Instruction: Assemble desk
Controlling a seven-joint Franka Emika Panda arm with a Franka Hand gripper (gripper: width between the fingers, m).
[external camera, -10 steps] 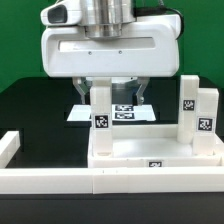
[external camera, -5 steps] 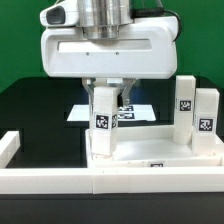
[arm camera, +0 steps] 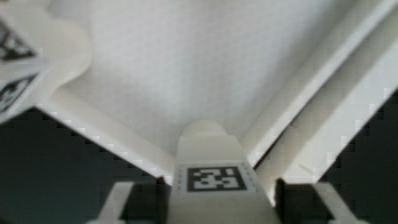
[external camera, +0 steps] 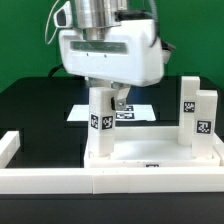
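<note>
Your gripper (external camera: 103, 108) had its jaws clamped on a leg (external camera: 100, 120), held upright over the tray panel's (external camera: 150, 150) corner, presumably for seating there. Two legs (external camera: 197, 118) already stood at the exterior view's right.

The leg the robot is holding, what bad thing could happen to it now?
The leg stands on the desk panel with the claw around its top. The claw looks turned, so the leg could go in crooked or jam. If it lets go early, the leg might tip. The two legs at the exterior view's right are close and could get bumped.
</note>
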